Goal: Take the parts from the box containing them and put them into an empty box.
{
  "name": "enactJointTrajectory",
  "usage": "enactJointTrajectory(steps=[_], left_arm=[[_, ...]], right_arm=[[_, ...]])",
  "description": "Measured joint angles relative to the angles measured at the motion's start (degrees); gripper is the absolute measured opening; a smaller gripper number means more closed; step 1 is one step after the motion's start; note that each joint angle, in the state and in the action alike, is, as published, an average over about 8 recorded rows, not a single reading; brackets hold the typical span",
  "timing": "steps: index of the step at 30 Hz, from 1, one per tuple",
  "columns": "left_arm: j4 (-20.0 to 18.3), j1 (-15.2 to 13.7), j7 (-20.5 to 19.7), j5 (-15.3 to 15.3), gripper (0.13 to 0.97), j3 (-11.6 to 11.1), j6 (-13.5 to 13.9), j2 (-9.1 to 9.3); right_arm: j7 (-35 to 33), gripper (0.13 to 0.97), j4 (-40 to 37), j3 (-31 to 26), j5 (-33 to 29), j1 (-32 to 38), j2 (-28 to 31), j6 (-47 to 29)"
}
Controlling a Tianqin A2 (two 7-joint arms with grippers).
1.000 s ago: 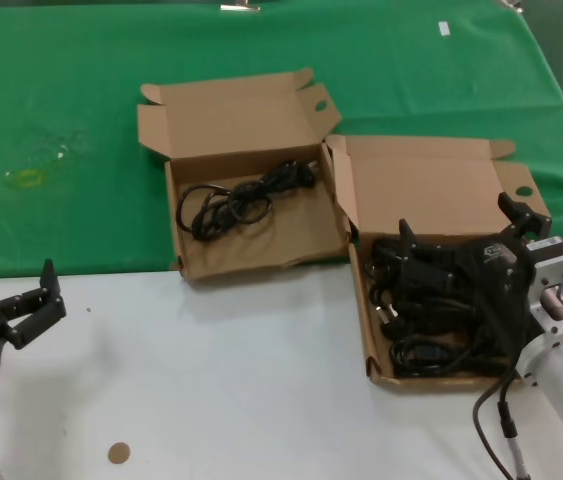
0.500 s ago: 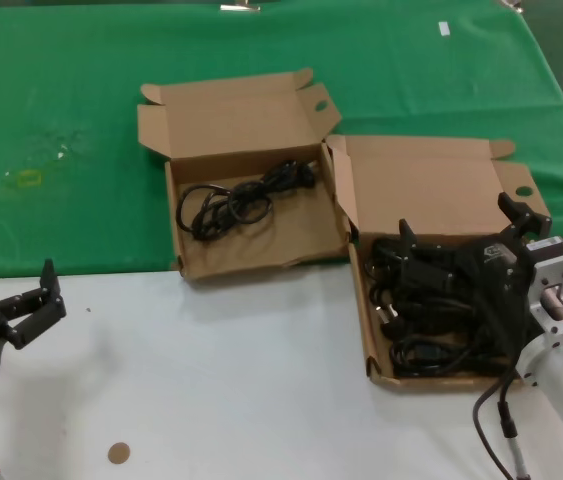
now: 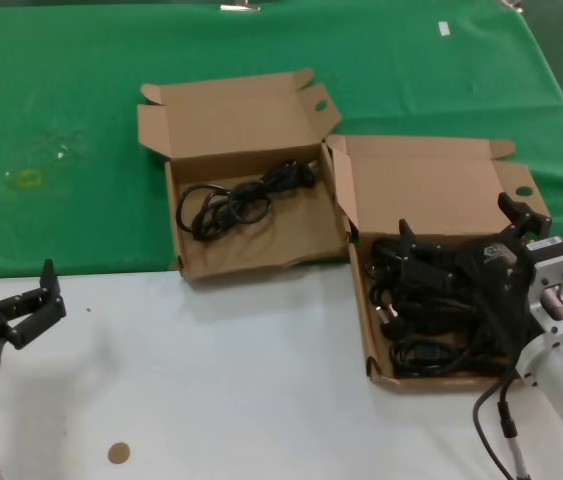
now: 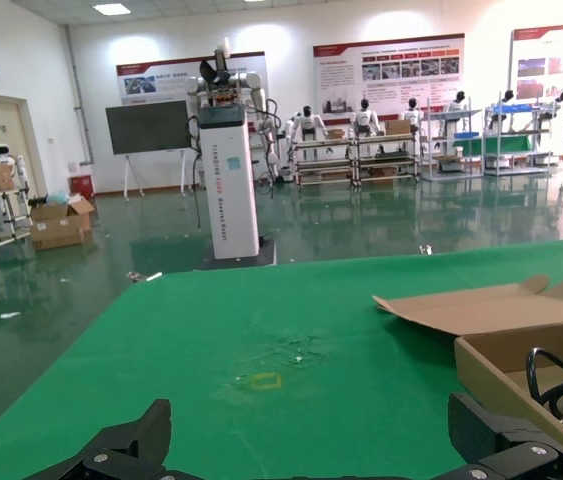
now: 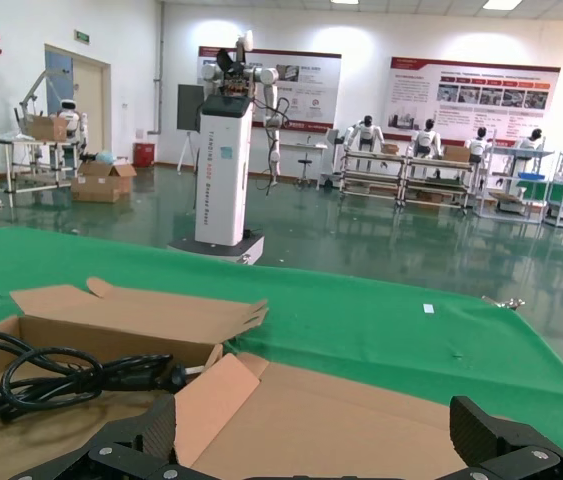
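— Has anything shifted since a second ago?
— Hardly. The right gripper [image 3: 461, 240] stays low over the long box [image 3: 376, 365], fingers spread wide above the piled cords [image 3: 426, 310]. Whether a fingertip touches them is hard to say.
— And the square box [image 3: 186, 265]?
— It lies just beside the long one, on the green cloth [image 3: 61, 100], with one cord bundle [image 3: 236, 198] inside, as before.
— The left gripper [image 3: 36, 300]?
— Parked over the white table [image 3: 231, 380], well apart from both boxes, fingers open.
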Motion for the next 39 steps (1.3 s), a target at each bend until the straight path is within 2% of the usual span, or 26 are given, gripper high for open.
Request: enactJointTrajectory(steps=[39], left_arm=[[0.0,0.0,0.0,0.0,0.966,0.0,0.0,0.0]], right_arm=[[0.0,0.966,0.0,0.0,0.0,0.0,0.0,0.0]])
